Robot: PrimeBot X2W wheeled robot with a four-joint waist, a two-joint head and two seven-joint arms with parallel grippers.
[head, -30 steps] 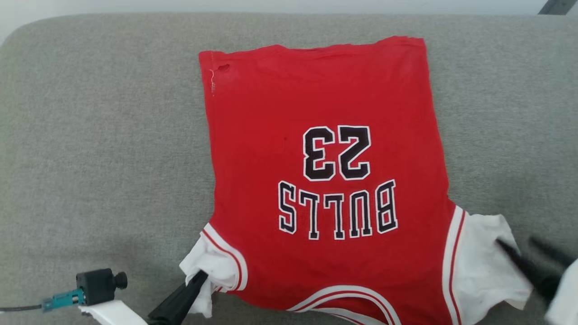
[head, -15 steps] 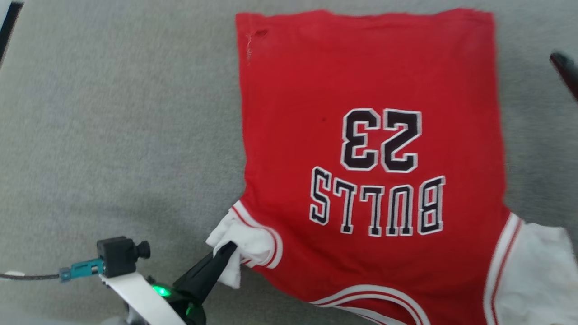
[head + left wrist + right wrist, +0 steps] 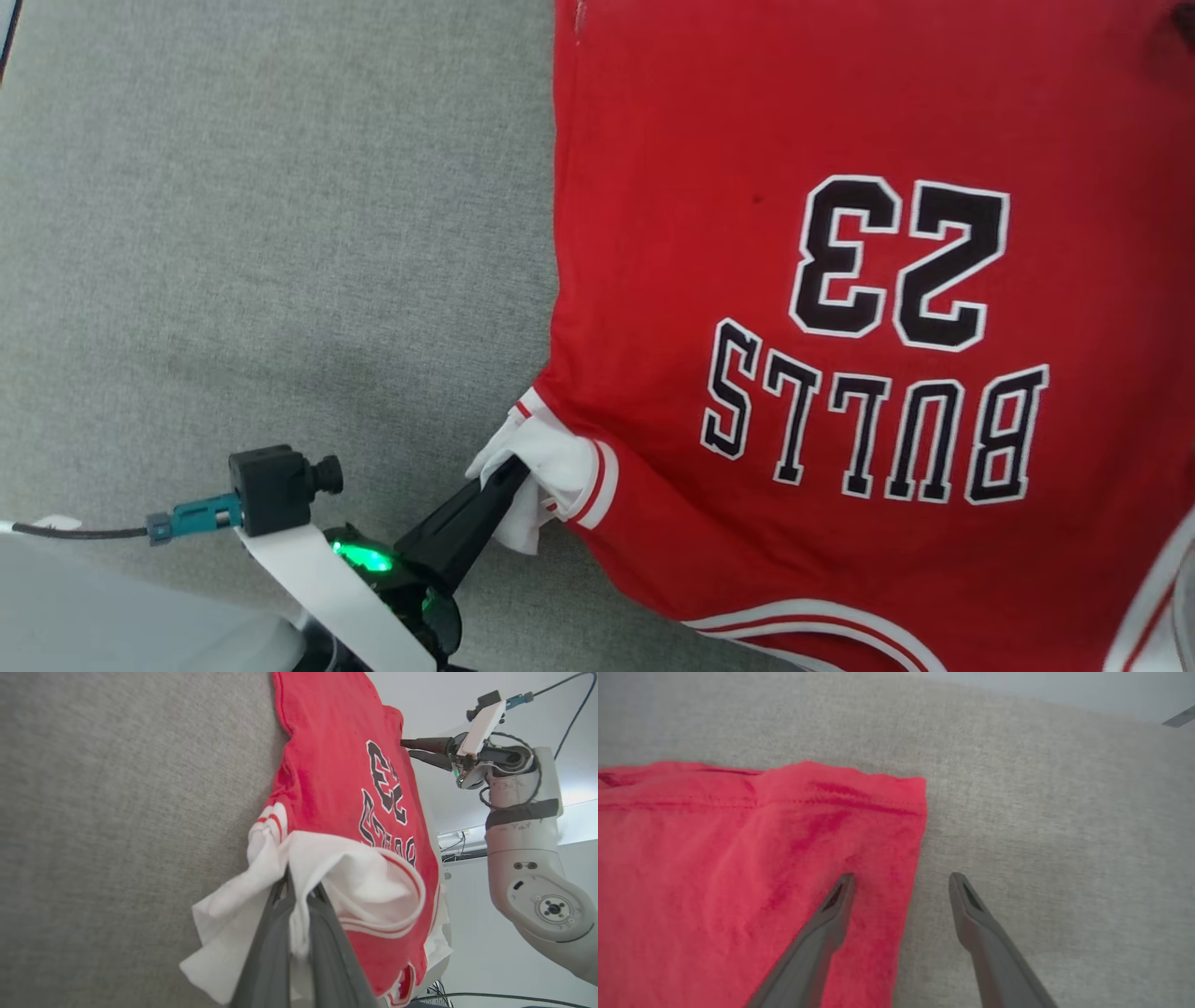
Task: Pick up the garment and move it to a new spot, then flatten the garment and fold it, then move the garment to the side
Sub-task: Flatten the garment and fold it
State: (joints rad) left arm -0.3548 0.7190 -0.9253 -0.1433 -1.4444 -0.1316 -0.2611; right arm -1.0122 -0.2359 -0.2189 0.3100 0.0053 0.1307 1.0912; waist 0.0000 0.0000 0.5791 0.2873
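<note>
On the grey cushion [image 3: 233,233], head view, the garment [image 3: 840,280] lies spread, its near left sleeve pinched in the left hand [image 3: 512,467]. Left wrist view: white sleeve cloth is clamped between those fingers [image 3: 275,952]. Right wrist view: the right hand [image 3: 902,877] is wide open, straddling the edge by the far right hem corner. Flattening, I judge; next, close there and pull taut.

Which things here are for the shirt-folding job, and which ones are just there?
For the job:
red shirt
left tool, shut on the white sleeve
right tool, open, one finger over the shirt's edge

Just there:
grey cushion
small black camera on the left wrist
</note>
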